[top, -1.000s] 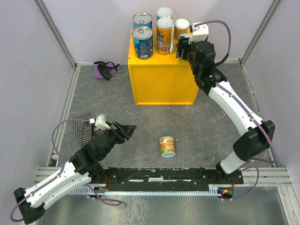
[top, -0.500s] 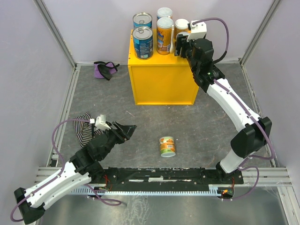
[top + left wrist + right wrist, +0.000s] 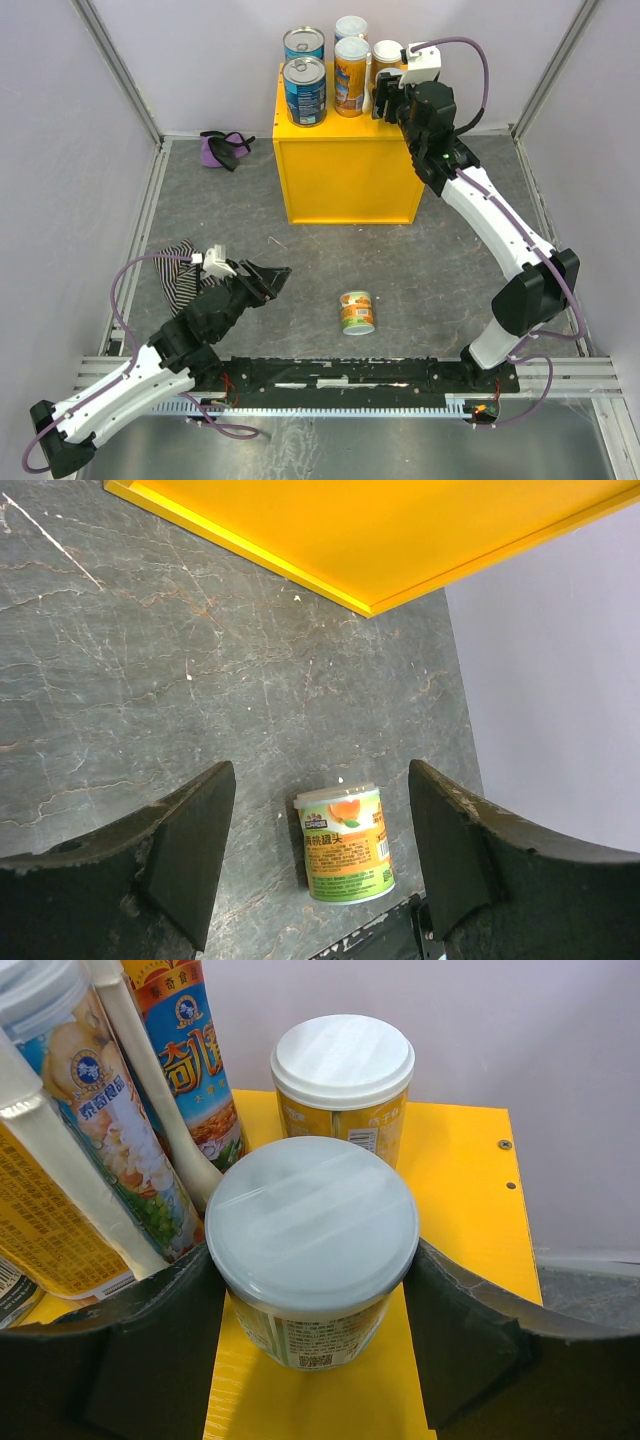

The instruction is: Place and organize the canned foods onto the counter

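Currently your right gripper (image 3: 388,98) sits at the right edge of the yellow counter (image 3: 345,175). Its fingers (image 3: 470,1345) press against both sides of a short can (image 3: 312,1240) with a pale lid, which stands on the counter's flat top. Just behind it, toward the far right corner, stands a second short can (image 3: 342,1070) with a white lid, apart from the first. Close on the gripper's left you have two tall orange cans (image 3: 351,75) with white spoons on their sides, and the nearer one crowds the finger on that side. Two blue-labelled cans (image 3: 305,90) line the counter's left edge, one behind the other. Your left gripper (image 3: 320,775) hangs low over the grey table (image 3: 450,280), fingers wide apart and holding nothing. Ahead of it, a pale-green can (image 3: 345,845) with an orange fruit label rests on the table, well short of the counter's front face. A purple cloth bundle (image 3: 222,148) lies near the table's far left corner, and a striped cloth (image 3: 178,272) lies beside your left arm.
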Robot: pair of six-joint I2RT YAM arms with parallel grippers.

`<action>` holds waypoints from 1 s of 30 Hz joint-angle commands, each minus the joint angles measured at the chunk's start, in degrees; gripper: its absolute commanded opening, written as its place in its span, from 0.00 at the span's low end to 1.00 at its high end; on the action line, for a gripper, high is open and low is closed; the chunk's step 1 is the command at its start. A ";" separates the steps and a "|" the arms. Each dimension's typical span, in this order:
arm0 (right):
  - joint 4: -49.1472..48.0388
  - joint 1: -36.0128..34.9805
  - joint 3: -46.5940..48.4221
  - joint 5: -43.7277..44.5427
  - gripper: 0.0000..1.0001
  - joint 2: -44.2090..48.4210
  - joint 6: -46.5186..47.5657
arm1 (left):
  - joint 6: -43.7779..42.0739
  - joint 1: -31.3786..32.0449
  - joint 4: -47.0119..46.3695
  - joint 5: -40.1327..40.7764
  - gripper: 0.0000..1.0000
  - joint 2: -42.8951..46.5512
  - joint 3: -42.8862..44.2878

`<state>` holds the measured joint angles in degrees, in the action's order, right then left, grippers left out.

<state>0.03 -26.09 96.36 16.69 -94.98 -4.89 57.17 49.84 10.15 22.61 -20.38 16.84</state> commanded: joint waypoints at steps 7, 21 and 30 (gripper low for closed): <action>7.31 0.02 -2.08 -0.98 0.86 0.20 -2.12 | -0.35 -0.27 -1.73 0.84 0.76 0.03 2.05; 7.72 -0.10 -5.77 -0.25 0.99 5.52 -2.81 | -0.57 -0.36 -1.24 -0.61 0.76 0.84 2.57; 9.46 -1.92 -11.07 -0.43 0.99 11.93 -3.21 | -0.23 -0.29 -2.59 -2.20 0.76 -0.03 2.16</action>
<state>6.90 -26.61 87.68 16.51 -87.15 -6.85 57.14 49.84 10.22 21.28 -20.05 16.88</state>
